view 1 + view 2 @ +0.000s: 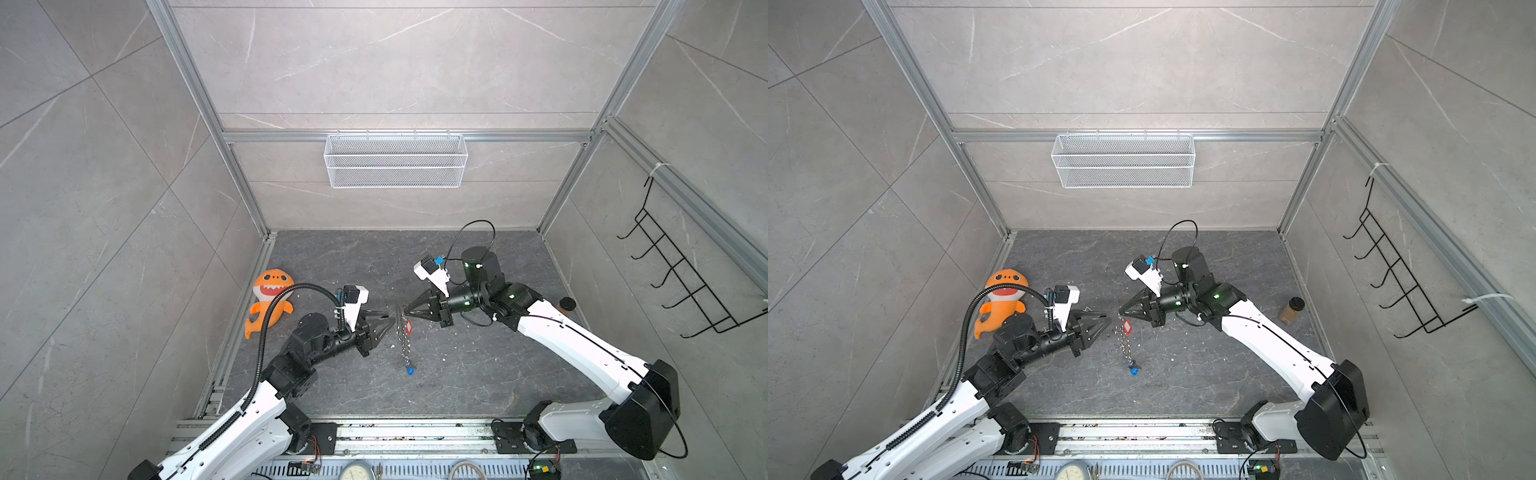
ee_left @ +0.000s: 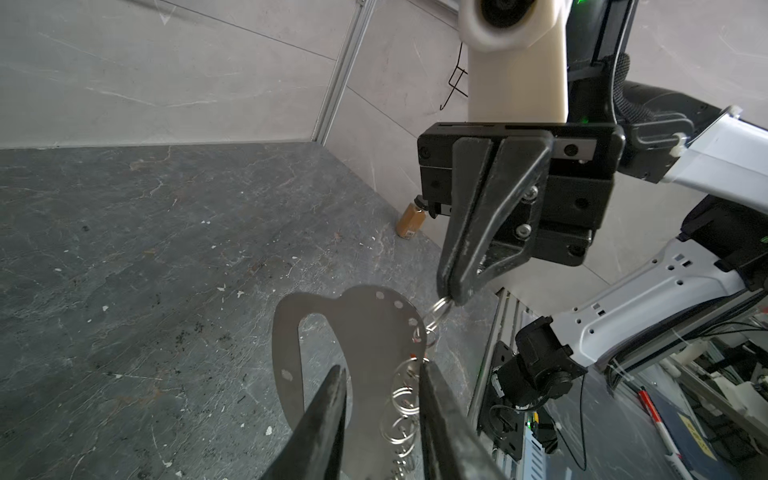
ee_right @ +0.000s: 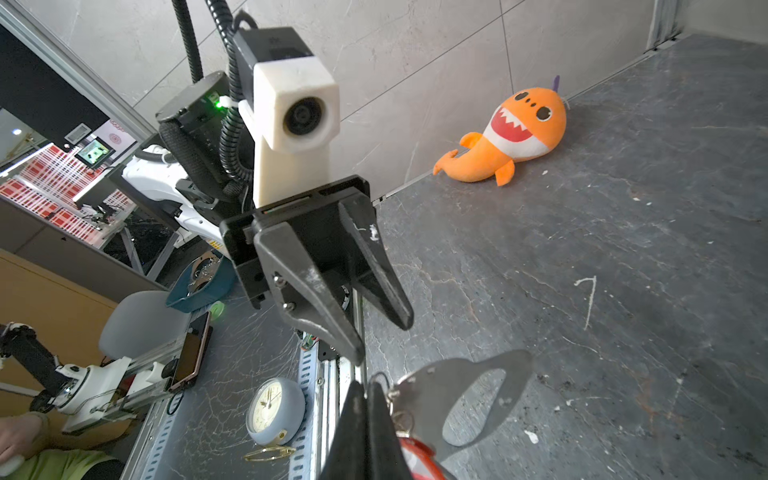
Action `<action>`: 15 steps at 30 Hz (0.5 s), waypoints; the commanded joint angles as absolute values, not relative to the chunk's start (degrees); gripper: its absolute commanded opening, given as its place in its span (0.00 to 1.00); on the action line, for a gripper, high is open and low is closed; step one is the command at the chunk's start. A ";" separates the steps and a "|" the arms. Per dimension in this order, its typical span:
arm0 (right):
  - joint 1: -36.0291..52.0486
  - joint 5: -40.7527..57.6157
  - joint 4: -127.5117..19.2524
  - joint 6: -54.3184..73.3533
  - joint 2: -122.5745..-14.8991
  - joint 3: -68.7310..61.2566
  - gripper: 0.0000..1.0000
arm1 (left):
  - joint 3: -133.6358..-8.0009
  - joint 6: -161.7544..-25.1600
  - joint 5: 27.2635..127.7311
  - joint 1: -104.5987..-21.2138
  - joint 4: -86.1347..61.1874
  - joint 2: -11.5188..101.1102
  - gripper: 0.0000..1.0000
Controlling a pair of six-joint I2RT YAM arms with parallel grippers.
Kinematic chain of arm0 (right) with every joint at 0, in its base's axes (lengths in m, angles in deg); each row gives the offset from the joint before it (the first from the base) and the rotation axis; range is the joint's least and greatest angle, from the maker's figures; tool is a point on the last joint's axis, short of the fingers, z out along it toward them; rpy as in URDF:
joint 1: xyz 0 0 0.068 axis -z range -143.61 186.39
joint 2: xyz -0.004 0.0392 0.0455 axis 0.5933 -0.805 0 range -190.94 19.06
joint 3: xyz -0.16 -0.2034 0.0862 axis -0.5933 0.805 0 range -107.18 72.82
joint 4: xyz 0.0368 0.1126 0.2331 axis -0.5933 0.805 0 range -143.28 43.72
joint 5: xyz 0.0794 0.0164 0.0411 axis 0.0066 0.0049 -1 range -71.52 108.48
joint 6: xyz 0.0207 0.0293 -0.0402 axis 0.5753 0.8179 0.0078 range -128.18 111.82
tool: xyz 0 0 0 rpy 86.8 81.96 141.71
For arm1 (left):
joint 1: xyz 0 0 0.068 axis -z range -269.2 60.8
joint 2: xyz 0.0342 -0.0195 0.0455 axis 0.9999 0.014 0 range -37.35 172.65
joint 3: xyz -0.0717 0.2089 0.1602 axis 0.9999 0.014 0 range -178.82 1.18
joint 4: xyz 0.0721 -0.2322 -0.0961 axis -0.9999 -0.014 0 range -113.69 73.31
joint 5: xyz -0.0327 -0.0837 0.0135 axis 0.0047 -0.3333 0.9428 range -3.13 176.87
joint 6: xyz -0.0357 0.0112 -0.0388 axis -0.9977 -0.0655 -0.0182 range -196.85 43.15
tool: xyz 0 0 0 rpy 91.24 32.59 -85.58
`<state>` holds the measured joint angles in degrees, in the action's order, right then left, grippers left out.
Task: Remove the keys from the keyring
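Note:
The keyring (image 1: pixel 404 338) (image 1: pixel 1123 345) is a chain of silvery rings (image 2: pixel 405 399) joined to a flat grey oval strap (image 2: pixel 374 316) (image 3: pixel 457 374). It hangs from my right gripper (image 1: pixel 404 311) (image 1: pixel 1120 311) (image 2: pixel 451 297) (image 3: pixel 365 388), which is shut on the top ring. The red-tagged key (image 1: pixel 409 326) (image 1: pixel 1127 327) (image 3: pixel 419 457) hangs just below that grip. The blue-tagged key (image 1: pixel 410 371) (image 1: pixel 1133 371) is at the chain's low end. My left gripper (image 1: pixel 392 321) (image 1: pixel 1109 320) (image 2: pixel 382 365) (image 3: pixel 381 340) faces the keyring from the left, jaws apart and holding nothing; one finger is close beside the rings.
An orange shark plush (image 1: pixel 270 299) (image 3: pixel 511 133) lies by the left wall. A small brown bottle (image 1: pixel 566 305) (image 2: pixel 411 222) stands by the right wall. A white mesh basket (image 1: pixel 395 160) hangs on the back wall and a black hook rack (image 1: pixel 681 270) on the right wall.

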<state>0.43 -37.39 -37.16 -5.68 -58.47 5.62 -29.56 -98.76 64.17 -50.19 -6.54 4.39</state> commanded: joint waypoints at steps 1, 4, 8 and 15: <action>0.71 -40.66 -36.33 -7.50 -58.46 3.36 0.00 | -31.06 -95.35 61.32 -50.07 -3.19 3.79 0.30; 0.68 -41.27 -35.87 -7.81 -58.63 3.12 0.00 | -31.01 -95.05 59.11 -50.04 -2.11 4.06 0.26; 0.71 -41.63 -36.00 -7.54 -58.86 3.11 0.00 | -31.88 -94.66 56.67 -50.08 -1.40 5.84 0.22; 0.71 -42.15 -36.11 -7.33 -58.72 3.46 0.00 | -33.15 -93.77 56.46 -50.08 -1.05 7.61 0.20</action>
<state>0.43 -40.19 -36.31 -6.53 -58.52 5.18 -30.26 -95.75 58.03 -50.19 -4.22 7.84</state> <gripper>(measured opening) 0.049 0.204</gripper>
